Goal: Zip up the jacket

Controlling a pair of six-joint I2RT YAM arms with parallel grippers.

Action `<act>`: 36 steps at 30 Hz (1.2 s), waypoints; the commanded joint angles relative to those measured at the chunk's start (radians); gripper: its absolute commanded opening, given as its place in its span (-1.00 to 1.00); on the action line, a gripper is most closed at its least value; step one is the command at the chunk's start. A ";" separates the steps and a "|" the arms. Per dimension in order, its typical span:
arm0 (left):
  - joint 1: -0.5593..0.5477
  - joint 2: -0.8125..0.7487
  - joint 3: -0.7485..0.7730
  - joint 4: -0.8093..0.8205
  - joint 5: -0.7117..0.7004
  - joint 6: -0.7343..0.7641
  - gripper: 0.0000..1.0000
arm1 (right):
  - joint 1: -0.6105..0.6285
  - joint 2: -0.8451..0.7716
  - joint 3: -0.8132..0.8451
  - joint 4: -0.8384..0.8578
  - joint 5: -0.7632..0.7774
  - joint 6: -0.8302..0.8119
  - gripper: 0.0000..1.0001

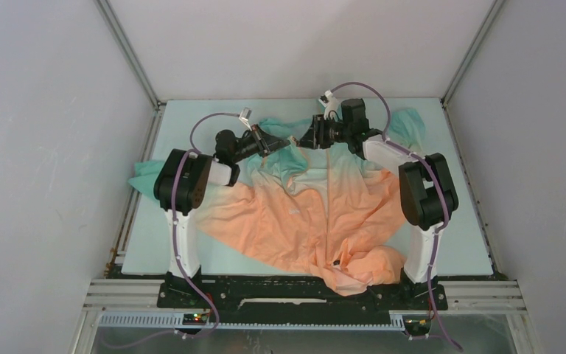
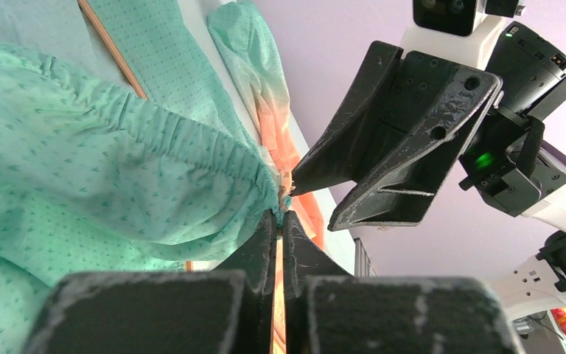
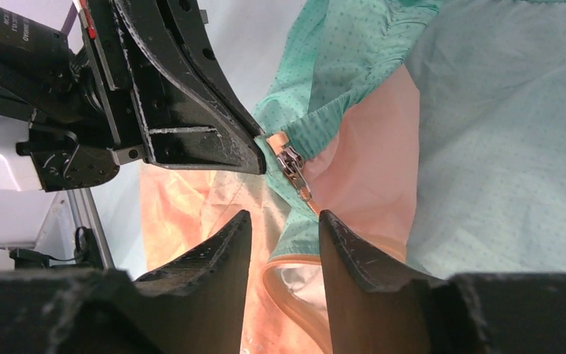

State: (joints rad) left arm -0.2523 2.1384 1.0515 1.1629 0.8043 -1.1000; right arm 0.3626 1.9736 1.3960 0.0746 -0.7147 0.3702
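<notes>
The jacket [image 1: 302,214] lies spread over the pale green table [image 1: 457,221] and fills the middle of the overhead view. Its teal end is toward the top of the frame. Its peach-orange end is bunched in folds at the bottom, reaching the dark rail between the two arm bases. One teal sleeve pokes out at the left, behind the left arm, and another shows at the upper right.

Both arms reach in to the teal end, and their grippers meet almost tip to tip at the upper centre of the overhead view.

The left gripper [image 2: 280,217] has its fingers pressed together, pinching the gathered teal edge of the jacket. In the right wrist view it comes in from the upper left. Its tip is clamped on the cloth just beside the silver zipper slider [image 3: 292,164], which hangs tilted on its orange tape.

The right gripper [image 3: 284,215] has its fingers spread, with a clear gap between them through which the jacket's cloth shows. Its tips sit just below the slider in the frame, and I cannot see them touching it. In the left wrist view this gripper fills the upper right, pointing at the pinched spot.

The front zipper [image 1: 331,214] runs as a thin line down the orange part. From above I cannot tell how far it is closed.
</notes>
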 commanded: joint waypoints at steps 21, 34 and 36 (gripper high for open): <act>-0.001 0.001 0.045 0.060 0.025 -0.017 -1.00 | 0.009 0.025 0.077 0.078 -0.049 0.116 -0.21; -0.001 0.034 0.055 0.200 0.054 -0.131 -1.00 | 0.035 0.008 0.212 0.318 -0.172 0.416 -0.26; 0.001 0.047 0.059 0.239 0.060 -0.164 -1.00 | 0.028 -0.020 0.200 0.182 -0.075 0.261 -0.24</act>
State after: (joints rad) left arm -0.2523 2.1601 1.0534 1.2606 0.8291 -1.1782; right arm 0.4183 1.9987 1.5394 0.3481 -0.8764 0.7502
